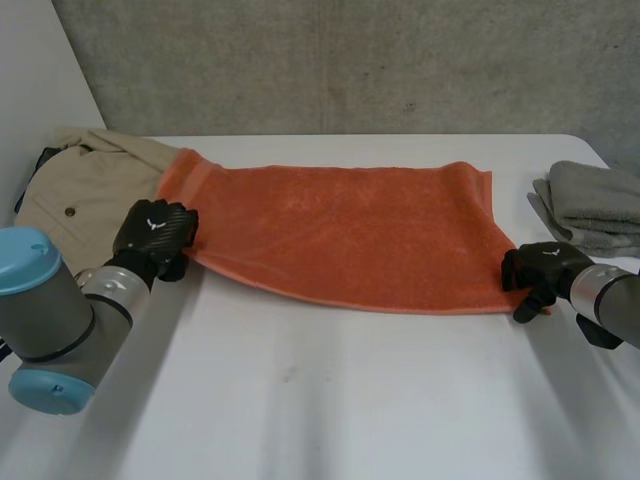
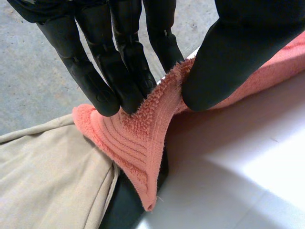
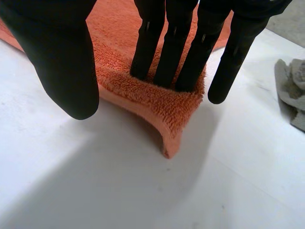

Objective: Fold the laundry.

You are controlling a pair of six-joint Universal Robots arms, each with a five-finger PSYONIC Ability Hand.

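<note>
A: Lying where, the orange towel (image 1: 350,235)?

B: Spread lengthwise across the far half of the white table (image 1: 330,400), one hand at each near corner.

A: And the left hand (image 1: 152,235)?

B: It is at the towel's near left corner. Its wrist view shows the fingers (image 2: 109,71) pinching the towel's edge (image 2: 138,143) against the thumb. The corner is raised and its tip hangs down just beside the beige garment (image 2: 47,171).

A: The right hand (image 1: 540,272)?

B: It is at the near right corner. Its fingers (image 3: 176,47) rest on top of the terry (image 3: 143,90) with the thumb at the near edge. The corner is held between them, arched off the table, with its tip drooping.

A: What else is on the table?

B: The beige garment (image 1: 80,190), which has a button, lies crumpled at the towel's left end and touches it. A folded grey towel (image 1: 595,205) sits beyond the right end, apart from the orange one.
</note>
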